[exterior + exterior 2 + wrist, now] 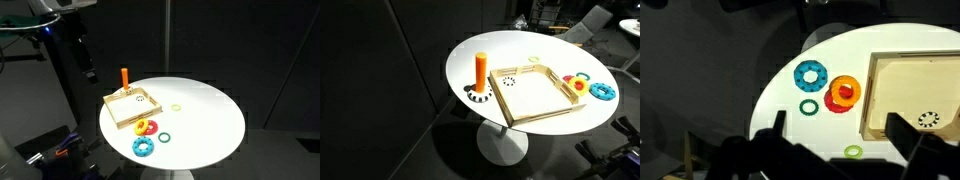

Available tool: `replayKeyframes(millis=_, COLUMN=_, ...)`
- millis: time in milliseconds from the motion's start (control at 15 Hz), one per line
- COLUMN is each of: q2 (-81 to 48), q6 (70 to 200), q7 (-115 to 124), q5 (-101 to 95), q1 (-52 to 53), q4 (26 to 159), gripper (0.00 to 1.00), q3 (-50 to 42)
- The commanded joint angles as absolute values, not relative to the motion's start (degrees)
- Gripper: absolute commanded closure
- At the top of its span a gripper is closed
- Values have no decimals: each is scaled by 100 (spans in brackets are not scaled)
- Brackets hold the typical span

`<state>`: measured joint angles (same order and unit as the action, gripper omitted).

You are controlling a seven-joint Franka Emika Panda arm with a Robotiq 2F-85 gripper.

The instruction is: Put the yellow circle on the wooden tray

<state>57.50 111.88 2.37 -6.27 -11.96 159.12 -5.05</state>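
In an exterior view, the chunky bright-yellow plastic ring (144, 124) sits on the white round table (205, 115), just outside the near rim of the square light-wood tray (130, 108), so it's not in yet. It overlaps a red plastic ring (151, 128). The robot arm (78, 45) hangs high, off past the table edge on the tray's far side, well away from the ring.

The opposite angle shows the same thing: yellow ring (577, 87) tucked against the tray (535, 97) at the corner diagonally across from the orange upright peg (481, 70), with a blue ring (603, 91) beside it.

The wrist view is the useful one. The claw (837, 128) is spread wide with nothing in it, one finger low on each side of the frame. The yellow ring (845, 88) lies straight ahead and roughly centred between the fingers, half riding on the red ring (839, 103). The tray rim (872, 95) is right next to it. My guess is the move is forward and down, then a short hop sideways. It's round, so the grip angle doesn't matter, but watch the red ring.
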Motion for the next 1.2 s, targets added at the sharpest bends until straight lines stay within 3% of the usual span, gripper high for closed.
replayKeyframes(millis=0, q2=5747, q6=11170, q7=258, q5=-650, q1=-1165, q4=15897, gripper=0, q3=-530)
replayKeyframes(millis=533, q2=5132, q6=11435, q7=353, q5=-569, q1=-1177, q4=15699, gripper=0, q3=-597)
replayKeyframes(millis=1133, q2=3550, q6=12385, q7=256, q5=-437, q1=-1143, q4=15610, gripper=0, q3=-828)
